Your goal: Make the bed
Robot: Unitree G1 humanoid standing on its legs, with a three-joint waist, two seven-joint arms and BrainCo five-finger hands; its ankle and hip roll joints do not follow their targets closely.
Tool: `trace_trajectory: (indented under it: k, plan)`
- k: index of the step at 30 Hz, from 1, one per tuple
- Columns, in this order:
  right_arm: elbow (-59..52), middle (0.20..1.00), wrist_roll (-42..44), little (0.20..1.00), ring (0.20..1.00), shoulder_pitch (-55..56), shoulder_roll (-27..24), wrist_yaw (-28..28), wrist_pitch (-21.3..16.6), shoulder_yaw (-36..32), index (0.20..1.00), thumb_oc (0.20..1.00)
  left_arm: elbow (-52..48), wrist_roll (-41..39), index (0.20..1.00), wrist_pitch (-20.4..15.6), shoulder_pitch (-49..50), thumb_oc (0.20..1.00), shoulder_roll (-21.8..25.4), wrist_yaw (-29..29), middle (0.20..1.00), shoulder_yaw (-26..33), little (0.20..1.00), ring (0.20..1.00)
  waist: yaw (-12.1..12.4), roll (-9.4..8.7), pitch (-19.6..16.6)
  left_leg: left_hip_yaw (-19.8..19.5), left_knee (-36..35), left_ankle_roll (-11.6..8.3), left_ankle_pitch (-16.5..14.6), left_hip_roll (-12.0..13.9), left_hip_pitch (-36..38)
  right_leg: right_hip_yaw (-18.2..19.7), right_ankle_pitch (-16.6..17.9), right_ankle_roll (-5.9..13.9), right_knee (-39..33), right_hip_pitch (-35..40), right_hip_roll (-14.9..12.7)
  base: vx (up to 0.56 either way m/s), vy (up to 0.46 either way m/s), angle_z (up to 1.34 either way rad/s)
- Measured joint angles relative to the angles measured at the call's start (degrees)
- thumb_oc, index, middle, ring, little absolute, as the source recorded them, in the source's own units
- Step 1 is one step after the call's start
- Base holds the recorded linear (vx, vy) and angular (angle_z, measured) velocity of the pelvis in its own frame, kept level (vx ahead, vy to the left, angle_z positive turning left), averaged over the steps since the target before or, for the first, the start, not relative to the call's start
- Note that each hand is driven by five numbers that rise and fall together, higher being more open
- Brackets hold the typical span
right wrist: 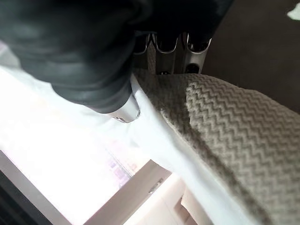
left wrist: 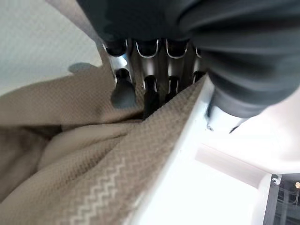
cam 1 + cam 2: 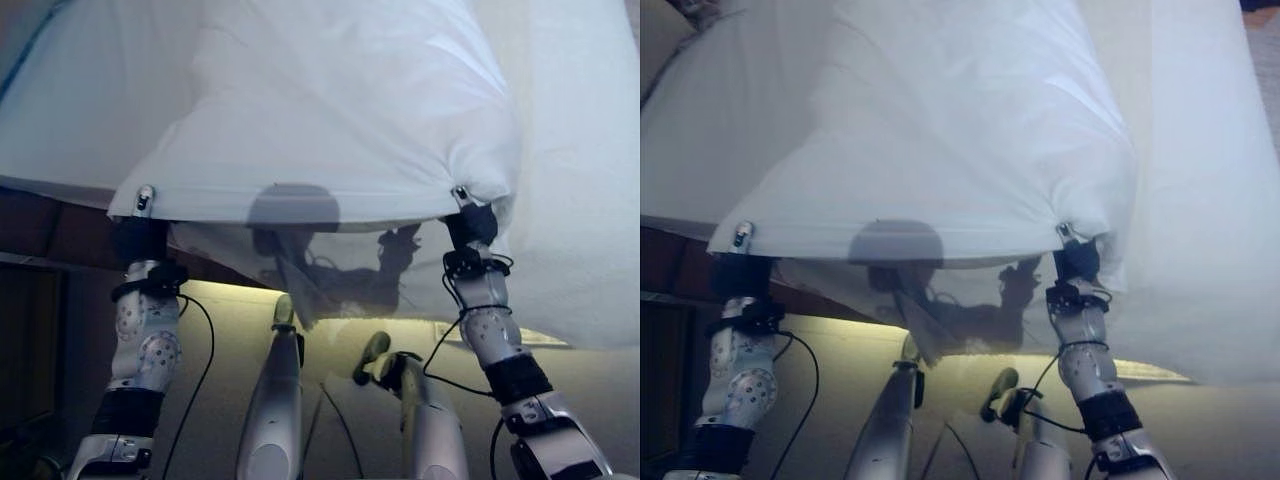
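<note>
white blanket (image 3: 330,120) edge lifted, pinched by left robot hand (image 3: 144,203) and right robot hand (image 3: 464,203).

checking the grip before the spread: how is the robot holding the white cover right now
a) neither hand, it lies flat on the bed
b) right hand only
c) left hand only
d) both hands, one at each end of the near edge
d: the left hand and right hand each pinch the raised near edge of the white cover, one at each end.
</note>
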Motion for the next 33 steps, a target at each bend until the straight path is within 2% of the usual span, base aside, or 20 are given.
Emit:
trace_trajectory:
  k: [2, 3, 6, 7, 9, 10, 12, 13, 15, 16, 17, 19, 22, 24, 25, 28, 29, 30, 31, 33]
  plan:
    - [0.1, 0.2, 0.0, 0.2, 0.2, 0.7, 0.5, -0.3, 0.0, -1.5, 0.2, 0.2, -1.3, 1.7, 0.2, 0.6, 0.0, 0.2, -0.3, -0.5, 0.2, -0.1, 0.2, 0.2, -0.5, 0.08, 0.1, -0.2, -0.1, 0.37, 0.6, -2.0, -2.3, -0.1, 0.7, 1.49, -0.5, -0.9, -1.4, 0.01, 0.23, 0.54]
    - [0.4, 0.2, 0.0, 0.2, 0.2, 1.0, 1.4, -1.3, 0.0, -1.9, 0.2, 0.2, -1.3, 1.9, 0.2, 0.9, 0.2, 0.2, -0.2, -0.6, 0.2, -0.8, 0.2, 0.2, -1.0, 0.06, 0.1, 0.4, 0.4, 1.88, 1.7, -3.0, -2.6, 0.0, 0.6, 2.25, -0.5, -0.4, -2.5, -0.01, 0.217, 0.55]
    - [0.2, 0.2, 0.0, 0.2, 0.2, 0.6, 2.2, -2.3, -0.1, -2.0, 0.2, 0.2, -1.2, 1.9, 0.2, 1.3, 0.6, 0.2, -0.2, -0.6, 0.2, -0.9, 0.2, 0.2, 0.0, -0.13, 0.1, 1.8, 2.4, 3.93, 0.3, -4.3, -2.6, 1.8, 0.7, 3.97, -0.9, 0.4, -3.8, -0.02, 0.121, 0.11]
    - [0.2, 0.2, 0.0, 0.2, 0.2, 0.0, 2.3, -2.3, -0.1, -2.1, 0.2, 0.2, -1.2, 1.9, 0.2, 1.3, 0.6, 0.2, -0.1, -0.6, 0.2, -0.9, 0.2, 0.2, 0.3, -0.14, 0.1, 2.6, 3.1, 4.54, 0.1, -4.7, -2.5, 2.2, 1.5, 5.23, -1.3, 0.6, -4.0, -0.02, 0.112, -0.12]
    - [0.2, 0.2, 0.0, 0.2, 0.2, -0.9, 2.2, -2.3, -0.1, -2.2, 0.2, 0.2, -1.3, 2.1, 0.2, 1.3, 0.7, 0.2, 0.6, -0.6, 0.2, -0.8, 0.2, 0.2, 0.4, -0.22, 0.2, 3.1, 3.6, 5.18, -0.4, -4.9, -2.5, 2.2, 2.0, 5.87, -2.0, 0.9, -4.4, -0.02, 0.101, -0.1]
    - [0.3, 0.2, 0.0, 0.2, 0.2, -1.3, 2.2, -2.3, -0.1, -2.2, 0.2, 0.2, -1.3, 2.5, 0.2, 1.3, 0.8, 0.2, 1.2, -0.6, 0.2, -0.8, 0.2, 0.2, 0.5, -0.33, 0.2, 3.4, 4.0, 5.3, -0.7, -4.9, -2.5, 2.0, 2.2, 6.03, -2.5, 0.9, -4.4, -0.03, 0.138, -0.43]
    - [0.5, 0.2, -0.1, 0.2, 0.2, -2.9, 1.8, -2.4, 0.0, -2.0, 0.2, 0.2, -1.3, 3.7, 0.2, 1.4, 1.8, 0.2, 3.1, -0.6, 0.2, -0.7, 0.2, 0.2, 2.5, -1.01, 0.3, 6.6, 5.1, 5.62, -2.1, -2.7, -2.0, -1.4, 4.2, 4.62, -3.3, 0.7, -5.2, -0.01, 0.047, -0.79]
    - [0.7, 0.2, -0.1, 0.2, 0.2, -3.5, 1.8, -2.4, 0.0, -1.8, 0.2, 0.2, -1.3, 3.9, 0.2, 1.4, 2.3, 0.2, 3.2, -0.6, 0.2, -0.4, 0.2, 0.2, 3.2, -1.01, 0.4, 7.3, 5.0, 5.73, -2.3, -2.4, -1.5, -2.2, 4.7, 4.6, -3.0, 0.9, -5.1, 0.03, 0.057, -0.58]
    - [0.6, 0.2, -0.1, 0.2, 0.2, -3.1, 1.7, -1.8, 0.0, -1.5, 0.2, 0.2, -1.3, 4.3, 0.2, 1.4, 3.3, 0.2, 3.0, -0.9, 0.2, 0.6, 0.2, 0.2, 1.5, -1.41, 0.4, 7.0, 2.4, 5.56, -2.0, -1.8, 0.2, -1.4, 1.7, 8.3, -1.0, 0.5, -2.1, 0.01, 0.036, -0.23]
    - [-0.1, 0.2, -0.1, 0.2, 0.2, -2.5, 2.0, -1.0, 0.0, -1.2, 0.2, 0.2, -1.4, 4.2, 0.2, 1.6, 4.1, 0.2, 3.0, -1.3, 0.2, 1.4, 0.2, 0.2, 2.3, -2.58, 0.2, 7.8, -0.2, 4.81, -0.5, -1.8, 1.8, -1.7, 0.4, 3.4, -2.2, 0.4, -0.1, -0.03, -0.086, -0.21]
    - [0.0, 0.2, -0.2, 0.2, 0.2, -2.4, 1.8, -0.6, 0.0, -0.8, 0.2, 0.2, -1.6, 4.2, 0.2, 1.6, 5.1, 0.2, 2.7, -1.4, 0.2, 1.5, 0.2, 0.2, 2.2, -2.55, 0.2, 7.9, -0.6, 4.78, -0.4, -1.8, 2.1, -1.4, 0.9, 1.11, -2.5, 0.3, 0.3, -0.03, -0.089, -0.34]
    - [0.7, 0.2, -0.5, 0.2, 0.2, -2.1, 0.7, -0.5, 0.2, 0.7, 0.2, 0.2, -2.0, 4.2, 0.2, 1.6, 6.1, 0.2, 2.4, -1.4, 0.2, 2.3, 0.2, 0.2, 1.9, -2.43, 0.3, 8.8, -0.5, 3.57, 0.0, -0.6, 1.8, 1.6, 0.8, 0.13, -2.8, -0.4, 3.4, 0.0, 0.02, -0.24]
    - [0.7, 0.2, -0.5, 0.2, 0.2, -1.9, 0.8, -0.5, 0.2, 0.6, 0.2, 0.2, -1.8, 4.2, 0.2, 1.6, 6.6, 0.2, 2.2, -1.9, 0.2, 2.4, 0.2, 0.2, 3.3, -2.0, 0.4, 8.9, 1.8, 2.31, -0.7, 0.9, 1.3, 1.3, 0.3, -2.75, -1.4, -1.2, 4.1, -0.02, 0.025, -0.23]
    - [0.7, 0.2, -0.5, 0.2, 0.2, -1.9, 0.2, 0.0, 0.2, 0.6, 0.2, 0.2, -1.6, 4.2, 0.2, 1.6, 6.2, 0.2, 2.1, -2.1, 0.2, 2.5, 0.2, 0.2, 3.1, -1.12, 0.4, 8.3, 0.7, 1.71, 0.0, 1.5, 1.2, 0.2, 0.1, -3.16, -1.5, -0.9, 4.3, 0.04, 0.13, 0.1]
    - [0.6, 0.2, -0.5, 0.2, 0.2, -1.7, 0.0, 0.1, 0.1, 0.6, 0.2, 0.2, -1.6, 4.3, 0.2, 1.6, 5.9, 0.2, 1.9, -2.1, 0.2, 2.5, 0.2, 0.2, 2.8, -0.7, 0.4, 7.6, -0.1, 1.82, -0.4, 3.0, 0.3, -0.5, 0.5, -4.37, -2.2, -0.6, 4.0, 0.05, 0.148, 0.29]
    - [0.6, 0.2, -0.5, 0.2, 0.2, -1.9, -0.4, 0.1, 0.1, 0.5, 0.2, 0.2, -1.3, 4.4, 0.2, 1.7, 5.0, 0.2, 1.6, -2.1, 0.2, 2.5, 0.2, 0.2, 2.1, -0.47, 0.4, 4.0, -4.7, 0.91, -0.5, 5.3, 0.7, -1.4, 0.8, -4.28, -2.6, -0.8, 3.5, 0.04, 0.203, 0.22]
    - [0.6, 0.2, -0.6, 0.2, 0.2, -1.3, -0.3, 0.0, 0.1, 0.5, 0.2, 0.2, -1.1, 5.2, 0.2, 1.7, 4.8, 0.2, 1.4, -2.1, 0.2, 2.6, 0.2, 0.2, 2.1, -0.67, 0.5, -0.4, -4.8, 0.23, 0.1, 6.0, 1.7, -0.7, 0.8, -3.82, -1.8, -1.3, 3.2, 0.01, 0.179, -0.01]
    - [0.8, 0.2, -0.6, 0.2, 0.2, -1.4, -0.2, 0.0, 0.1, 0.4, 0.2, 0.2, -0.7, 5.6, 0.2, 1.6, 4.6, 0.2, 0.8, -2.1, 0.2, 2.8, 0.2, 0.2, 2.0, -0.57, 0.6, -2.1, -3.7, -0.7, -0.3, 6.1, 1.9, 0.2, 0.7, -3.12, -1.1, -1.6, 3.2, 0.03, 0.472, -0.03]
    - [0.6, 0.2, -0.6, 0.2, 0.2, -1.0, -0.4, -0.3, 0.1, 0.4, 0.2, 0.2, -0.5, 6.1, 0.2, 1.8, 4.5, 0.2, -0.4, -1.9, 0.2, 2.8, 0.2, 0.2, 1.6, -0.48, 0.7, -0.6, -4.1, -5.38, 1.0, 6.5, 2.8, 0.8, 0.1, -1.62, 0.6, -2.2, 1.8, 0.01, 0.298, 0.03]
    - [0.2, 0.2, -1.2, 0.2, 0.2, -0.1, -0.7, -0.9, 0.2, 0.1, 0.2, 0.2, -0.8, 6.3, 0.2, 1.9, 4.1, 0.2, -1.9, -1.9, 0.2, 2.8, 0.2, 0.2, 1.4, -0.52, 0.8, 1.8, -4.7, -3.53, 1.5, 5.1, 2.7, 1.3, 1.7, 0.12, -0.7, -2.1, -0.7, -0.04, 0.319, 0.04]
